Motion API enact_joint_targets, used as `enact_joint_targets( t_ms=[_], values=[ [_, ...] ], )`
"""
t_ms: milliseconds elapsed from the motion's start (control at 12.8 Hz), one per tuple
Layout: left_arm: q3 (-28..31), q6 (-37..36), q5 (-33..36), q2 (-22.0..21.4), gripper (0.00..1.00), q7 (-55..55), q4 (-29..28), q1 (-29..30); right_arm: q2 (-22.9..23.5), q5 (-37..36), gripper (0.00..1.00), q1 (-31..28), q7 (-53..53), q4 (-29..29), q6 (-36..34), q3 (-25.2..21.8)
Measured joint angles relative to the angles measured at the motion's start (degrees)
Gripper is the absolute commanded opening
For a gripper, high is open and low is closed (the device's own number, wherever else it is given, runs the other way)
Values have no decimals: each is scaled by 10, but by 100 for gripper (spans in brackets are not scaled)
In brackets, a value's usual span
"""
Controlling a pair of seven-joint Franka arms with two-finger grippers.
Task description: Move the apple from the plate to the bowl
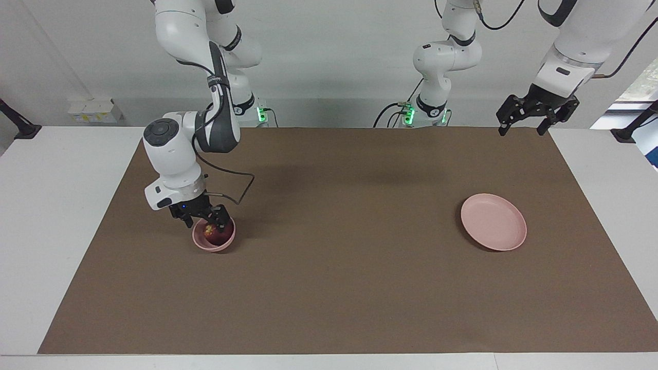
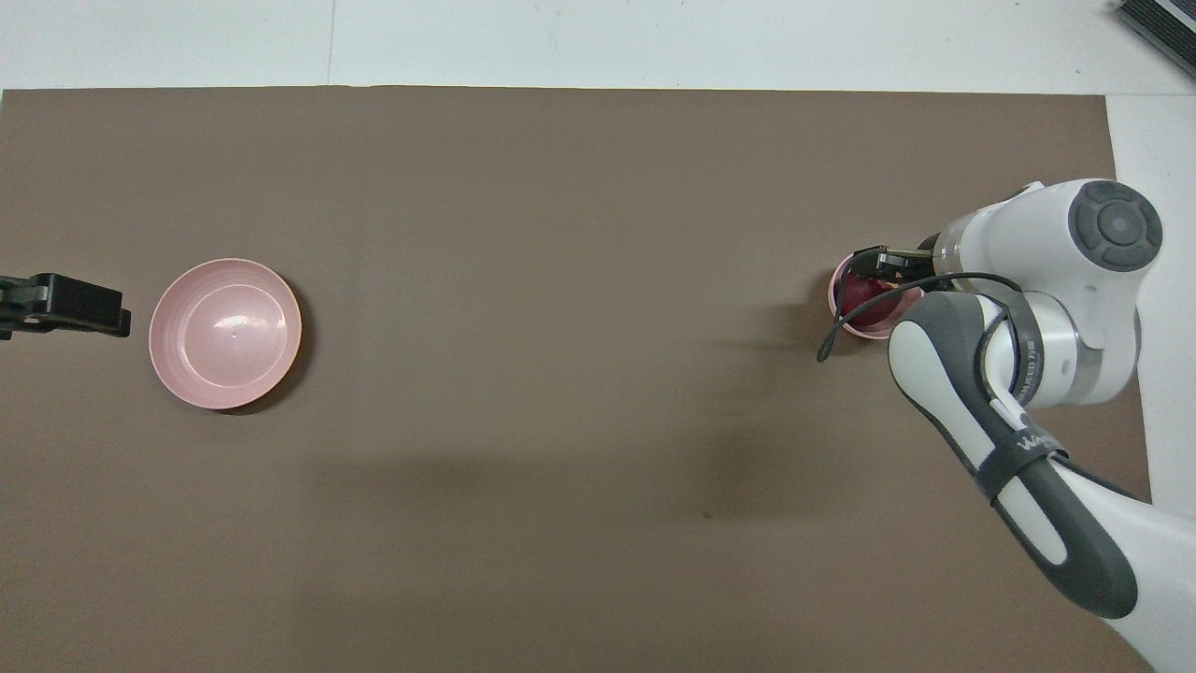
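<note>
The dark red apple (image 1: 211,232) (image 2: 864,310) lies in the small pink bowl (image 1: 213,247) (image 2: 838,292) toward the right arm's end of the table, its yellow patch facing up. My right gripper (image 1: 205,225) hangs low over the bowl, open, with a finger on each side of the apple. The flat pink plate (image 1: 493,222) (image 2: 225,334) sits bare toward the left arm's end. My left gripper (image 1: 522,128) (image 2: 117,313) is open and holds nothing. It is raised high, off the plate's side toward the left arm's end.
A brown mat (image 1: 349,288) covers most of the white table (image 1: 56,205). The right arm's elbow and cable (image 2: 981,374) hang over the mat beside the bowl. A dark object (image 2: 1159,23) lies at the table's corner farthest from the robots.
</note>
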Motion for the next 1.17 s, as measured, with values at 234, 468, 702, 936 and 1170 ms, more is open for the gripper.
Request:
enact_joint_targets(
  t_ms=[234,468,702,936,1170],
  values=[
    [0,0,0,1,100,3,0,6,1,0,100,5,11,14,0,2],
    [1,-1,0,1,100,4,0,-3,-9,0,100,5,13,53,-37,6],
    [16,-1,0,1,100,4,0,-31,-46,0,100,5,13,122,-173,7],
    [73,20,0,1,100,21,0,-58,-89,0,100,6,13,197,-312,9],
    [83,28,0,1,100,35,0,-61,-127,-3,100,8,13,220,-396,9]
  ],
)
